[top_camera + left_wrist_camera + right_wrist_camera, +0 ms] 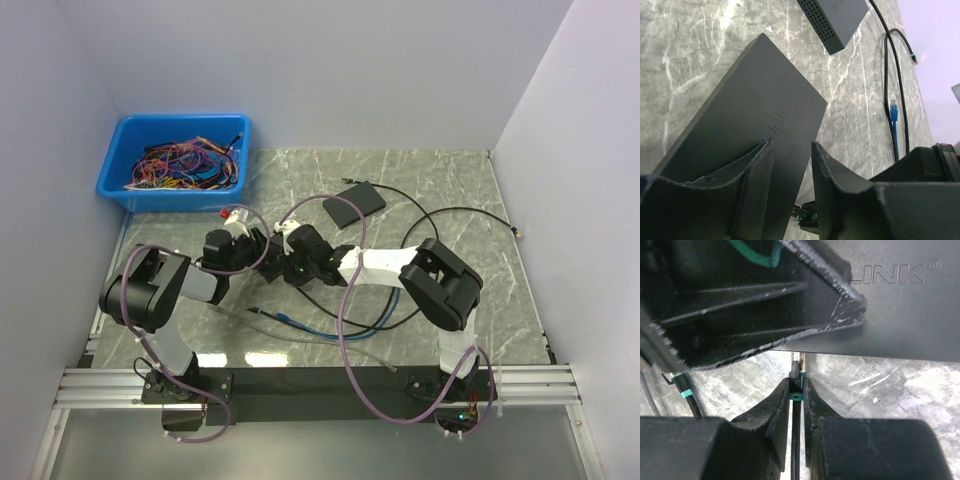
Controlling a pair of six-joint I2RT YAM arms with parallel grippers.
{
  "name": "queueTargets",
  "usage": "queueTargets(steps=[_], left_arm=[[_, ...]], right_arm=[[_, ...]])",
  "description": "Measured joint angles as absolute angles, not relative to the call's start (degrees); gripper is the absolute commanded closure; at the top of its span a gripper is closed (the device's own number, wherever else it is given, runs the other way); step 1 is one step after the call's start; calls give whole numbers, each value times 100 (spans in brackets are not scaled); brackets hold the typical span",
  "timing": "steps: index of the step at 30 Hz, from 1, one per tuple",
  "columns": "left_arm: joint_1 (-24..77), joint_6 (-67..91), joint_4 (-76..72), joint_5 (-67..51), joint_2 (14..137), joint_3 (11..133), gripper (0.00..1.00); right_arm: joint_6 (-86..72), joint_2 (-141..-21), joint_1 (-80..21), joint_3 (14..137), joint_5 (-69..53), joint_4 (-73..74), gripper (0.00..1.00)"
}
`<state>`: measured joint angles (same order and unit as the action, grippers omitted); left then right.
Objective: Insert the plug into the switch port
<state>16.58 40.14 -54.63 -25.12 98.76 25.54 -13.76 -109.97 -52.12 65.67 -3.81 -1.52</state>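
A dark grey switch is lifted off the table, with my left gripper partly open at its near end. In the right wrist view the switch fills the top, lettering showing on its face. My right gripper is shut on the plug, a black connector with a teal boot on a black cable. The plug's tip stands at the switch's lower edge; whether it is inside a port is hidden. From above, the left gripper and right gripper meet at the table's middle.
A second dark switch lies flat behind the grippers. At the back left stands a blue bin with several coloured cables in it. A black cable loops to the right, and a blue cable lies in front of the arms.
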Motion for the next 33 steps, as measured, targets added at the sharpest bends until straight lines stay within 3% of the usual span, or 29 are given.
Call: queueTargets(steps=[11, 19, 27, 33], left_arm=[[1660, 4123, -4545, -2252, 9312, 2576, 54], [1411, 3979, -3669, -1865, 9249, 3448, 51], [1013, 3671, -2775, -1551, 9931, 4783, 51], [985, 3599, -2311, -1601, 10440, 4882, 51]], right_arm=[[-1380, -11091, -5186, 6558, -237, -353, 100], [-1380, -11115, -5183, 6558, -235, -427, 100], [-1380, -11163, -5181, 6558, -242, -521, 100], [-1376, -11163, -5181, 6558, -237, -521, 100]])
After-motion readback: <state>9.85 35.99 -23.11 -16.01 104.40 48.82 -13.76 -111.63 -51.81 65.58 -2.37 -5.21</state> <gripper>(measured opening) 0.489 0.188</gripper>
